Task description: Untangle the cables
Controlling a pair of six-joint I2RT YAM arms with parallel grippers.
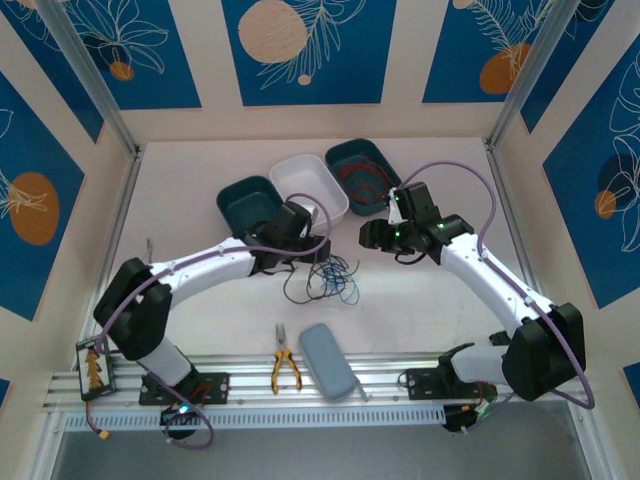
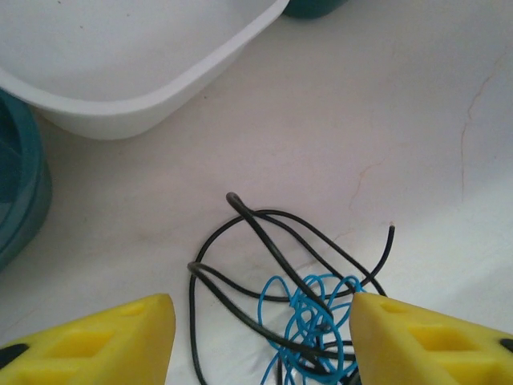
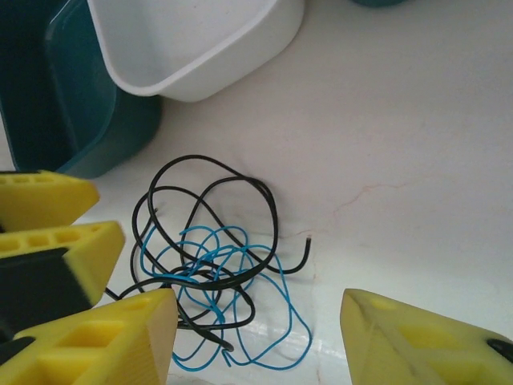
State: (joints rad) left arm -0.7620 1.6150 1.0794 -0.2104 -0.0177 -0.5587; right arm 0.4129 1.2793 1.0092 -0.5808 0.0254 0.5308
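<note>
White tabletop (image 1: pixel 430 300), black and blue cables (image 1: pixel 327 280) knotted at centre. My left jaws, parted and empty, straddle them; my right jaws, likewise parted, hang farther off to their right.

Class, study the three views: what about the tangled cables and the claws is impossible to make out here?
- Left wrist view: the lower loops of the blue cable run off the bottom edge, between the fingers of the left claw.
- Top view: the crossings in the tangle are too small to trace.
- Right wrist view: the left run of the black cable disappears behind a finger of the right claw.
</note>
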